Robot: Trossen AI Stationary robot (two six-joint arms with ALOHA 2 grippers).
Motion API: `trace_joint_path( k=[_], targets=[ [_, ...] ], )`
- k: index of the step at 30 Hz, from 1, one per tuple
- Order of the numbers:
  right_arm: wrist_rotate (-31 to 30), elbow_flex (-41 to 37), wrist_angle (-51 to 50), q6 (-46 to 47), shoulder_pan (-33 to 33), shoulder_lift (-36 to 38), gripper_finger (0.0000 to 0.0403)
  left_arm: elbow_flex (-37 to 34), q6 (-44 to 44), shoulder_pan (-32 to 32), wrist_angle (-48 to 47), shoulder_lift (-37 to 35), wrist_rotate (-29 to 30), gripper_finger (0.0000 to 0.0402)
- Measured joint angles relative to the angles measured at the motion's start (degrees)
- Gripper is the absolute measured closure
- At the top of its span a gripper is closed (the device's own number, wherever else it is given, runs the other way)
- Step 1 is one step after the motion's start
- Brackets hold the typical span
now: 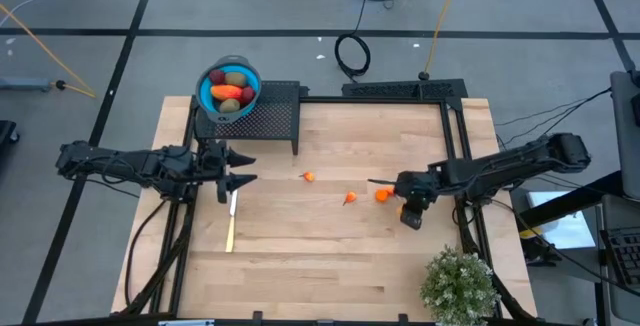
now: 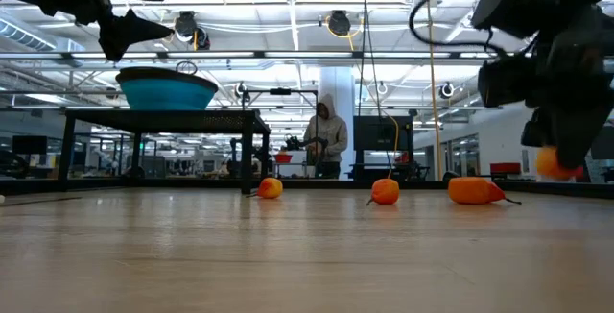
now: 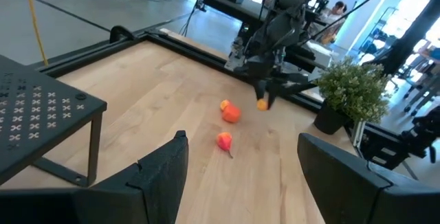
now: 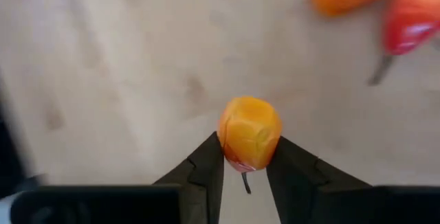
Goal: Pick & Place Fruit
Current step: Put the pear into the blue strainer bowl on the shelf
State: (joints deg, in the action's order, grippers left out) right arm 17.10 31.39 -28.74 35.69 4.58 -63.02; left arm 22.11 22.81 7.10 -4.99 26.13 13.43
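We start with the tiny orange fruit [image 4: 249, 134] at the centre of the right wrist view: it sits pinched between the two dark fingers [image 4: 206, 165] of the right gripper [image 1: 411, 209], which has closed narrowly around it. In the low view it shows at the right edge, clear of the table [image 1: 300, 266].

Four more orange and red pieces [image 1: 350, 198] lie in the middle of the high view. The blue bowl [image 1: 229, 89], upper left on its black stand [image 1: 275, 111], already holds several fruits.

The left gripper [image 1: 240, 167], left of centre, gapes wide and holds nothing; a pale knife [image 1: 231, 221] lies just below it.

We judge the grip risky: the fruit is small and rounded, so it could squirt out during the carry.
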Motion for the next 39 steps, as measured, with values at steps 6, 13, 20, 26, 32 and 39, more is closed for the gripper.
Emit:
trace_joint_path(
  k=[6,13,20,26,32,39],
  targets=[
    [11.4,0.0,6.6,4.5,0.0,6.7,0.0316,0.0,1.5,0.0,4.0,0.1,0.0,0.0128],
    [11.3,0.0,28.6,9.4,-0.3,12.1,0.0316,0.0,5.8,0.0,5.7,0.1,0.0,0.0128],
    [6.9,0.1,48.2,2.5,-2.0,12.9,0.0316,0.0,10.7,0.0,5.7,0.1,0.0,0.0128],
    [6.9,0.1,60.2,-8.5,-3.3,12.9,0.0316,0.0,12.4,0.0,5.7,0.1,0.0,0.0128],
    [7.0,0.1,68.6,-25.4,-3.3,12.9,0.0316,0.0,12.5,0.0,5.7,0.1,0.0,0.0128],
    [7.0,0.1,74.0,-42.1,-3.3,12.9,0.0316,0.0,12.7,0.0,5.7,0.1,-0.1,0.0128]
  ],
)
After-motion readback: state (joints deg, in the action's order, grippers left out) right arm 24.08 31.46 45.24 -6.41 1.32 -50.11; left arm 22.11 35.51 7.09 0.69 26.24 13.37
